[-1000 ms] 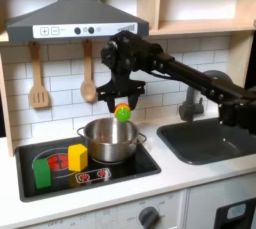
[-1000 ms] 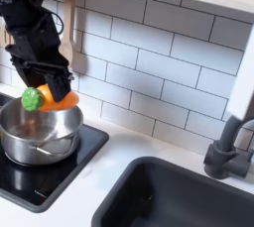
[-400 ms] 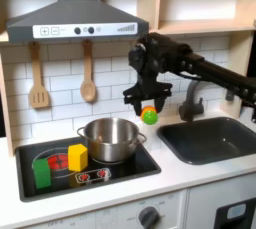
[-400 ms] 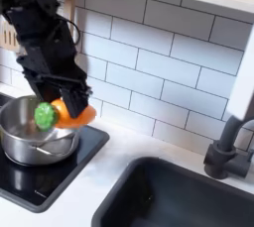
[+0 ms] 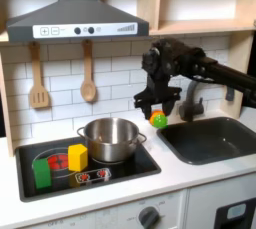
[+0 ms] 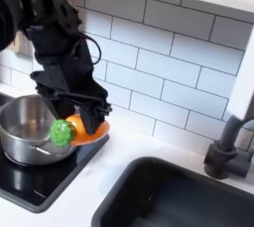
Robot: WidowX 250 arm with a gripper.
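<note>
A steel pot (image 5: 110, 139) stands on the black toy hob (image 5: 60, 178), with a yellow block (image 5: 77, 157) and a green block (image 5: 42, 172) just beside it toward the first exterior view's left, and red burner rings printed near the hob's front edge. Two wooden utensils, a slotted spatula (image 5: 39, 81) and a spoon (image 5: 88, 77), hang on the white tile wall under the grey range hood (image 5: 72, 15). A dark sink basin (image 6: 184, 197) with a grey faucet (image 6: 232, 152) sits at the second exterior view's right.
</note>
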